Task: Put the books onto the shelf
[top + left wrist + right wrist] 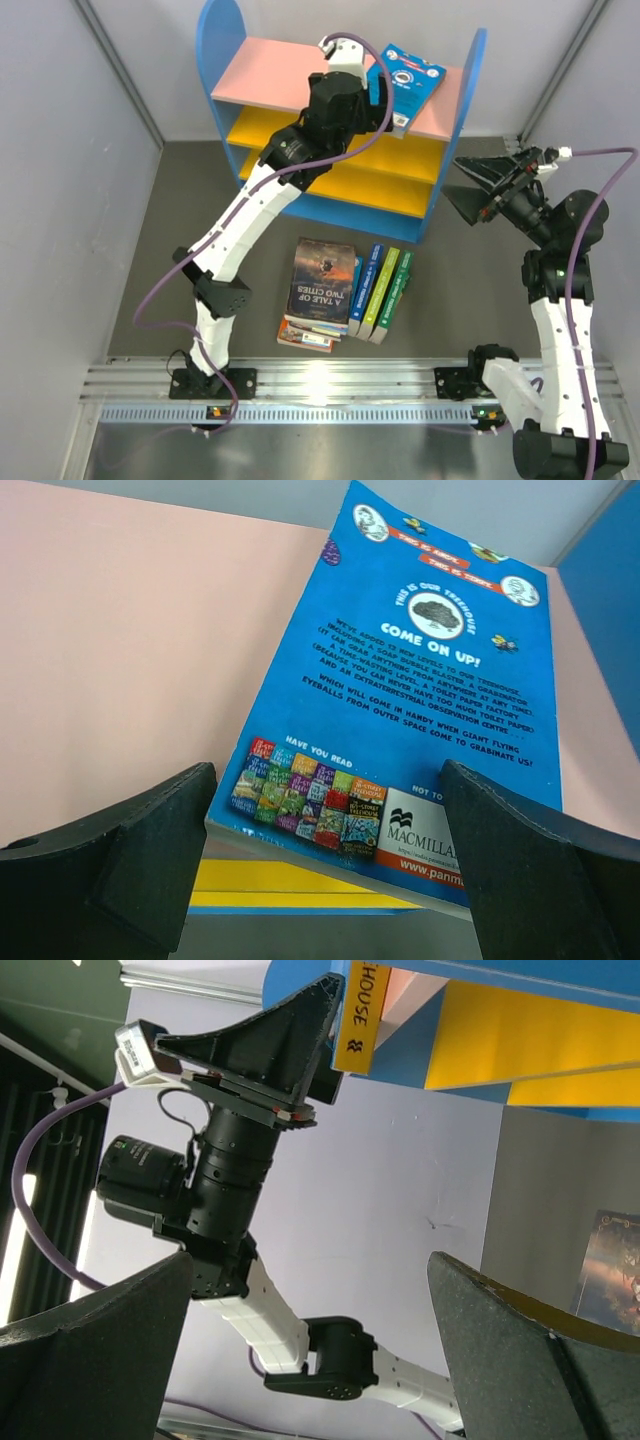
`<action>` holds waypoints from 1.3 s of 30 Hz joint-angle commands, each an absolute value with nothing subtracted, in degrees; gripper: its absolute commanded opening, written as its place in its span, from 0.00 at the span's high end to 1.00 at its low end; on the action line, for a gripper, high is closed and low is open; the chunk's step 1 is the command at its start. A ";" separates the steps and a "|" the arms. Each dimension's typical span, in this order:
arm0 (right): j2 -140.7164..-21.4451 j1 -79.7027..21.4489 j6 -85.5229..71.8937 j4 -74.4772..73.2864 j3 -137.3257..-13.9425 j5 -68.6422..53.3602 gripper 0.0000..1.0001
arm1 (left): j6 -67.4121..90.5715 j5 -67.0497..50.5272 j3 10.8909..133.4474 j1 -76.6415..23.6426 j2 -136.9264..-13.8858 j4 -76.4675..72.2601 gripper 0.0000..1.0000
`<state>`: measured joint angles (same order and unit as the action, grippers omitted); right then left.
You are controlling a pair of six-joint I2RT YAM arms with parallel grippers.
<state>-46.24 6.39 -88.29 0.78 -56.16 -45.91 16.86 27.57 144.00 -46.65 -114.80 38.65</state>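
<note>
Grey tabletop, pale walls. A blue book (408, 82) lies on the shelf's (225, 60) far pink top board (265, 75), overhanging. The left gripper (328, 820) is spread astride its near edge, but the book still needs pushing in and straightening. The right gripper (462, 190) is spread too, at the right. Next after that book: the near pile of books (325, 280).

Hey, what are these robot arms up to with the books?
The left gripper is up at the shelf, jaws open either side of a blue book lying flat on the pink top board, its near edge overhanging the front. The right gripper hangs open beside the shelf, holding nothing. The other books sit piled on the table in front.
</note>
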 commanded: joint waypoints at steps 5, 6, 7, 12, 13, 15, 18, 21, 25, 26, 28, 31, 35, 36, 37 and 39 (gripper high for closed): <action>-45.00 6.24 -86.49 1.14 -55.81 -44.91 0.00 | 22.58 21.27 144.93 -48.51 -117.95 36.65 0.01; -45.09 6.24 -86.40 1.14 -55.81 -44.91 0.00 | 22.85 21.10 144.93 -48.69 -118.30 36.48 0.01; -45.00 6.24 -86.40 1.14 -55.81 -44.91 0.00 | 23.29 20.48 144.93 -48.87 -118.47 36.30 0.01; -45.09 6.24 -85.70 1.06 -55.72 -45.00 0.00 | 23.12 16.18 144.67 -48.96 -118.30 33.49 0.01; -45.17 6.24 -85.61 1.05 -55.72 -44.91 0.00 | 22.85 15.91 144.75 -49.04 -118.13 32.27 0.01; -45.26 6.24 -84.91 1.06 -55.90 -45.00 0.00 | 22.50 15.91 144.84 -49.04 -117.25 31.47 0.01; -45.70 6.24 -80.00 -3.41 -58.52 -45.26 0.00 | 22.33 20.29 144.58 -49.04 -114.36 30.59 0.01; -46.84 6.15 -67.89 -18.15 -64.67 -43.69 0.00 | 20.13 24.16 144.23 -48.78 -111.11 30.85 0.01; -48.69 5.72 -54.25 -40.01 -69.52 -38.43 0.00 | 19.51 27.85 139.76 -47.64 -105.31 32.08 0.01; -49.13 5.36 -49.88 -43.30 -70.48 -37.28 0.01 | 19.51 28.73 138.44 -47.55 -103.99 32.25 0.01; -50.88 3.09 -46.07 -51.97 -70.75 -33.08 0.02 | 19.16 31.37 134.84 -47.46 -100.21 32.60 0.01; -52.21 -5.25 -43.07 -56.59 -68.21 -25.70 0.08 | 19.16 34.01 131.58 -47.20 -95.90 33.84 0.01; -51.33 -14.93 -49.12 -52.13 -58.48 -21.45 0.15 | 21.00 34.80 127.71 -46.85 -89.58 35.24 0.01; -51.15 -16.25 -50.09 -50.64 -56.62 -21.79 0.18 | 21.53 35.07 125.79 -46.85 -88.60 35.59 0.01; -51.15 -16.52 -51.23 -48.28 -55.04 -22.41 0.21 | 22.66 35.50 124.55 -46.85 -87.46 36.64 0.01; -52.02 -16.61 -51.33 -47.20 -52.21 -22.15 0.34 | 23.90 36.21 120.53 -46.85 -84.04 37.87 0.01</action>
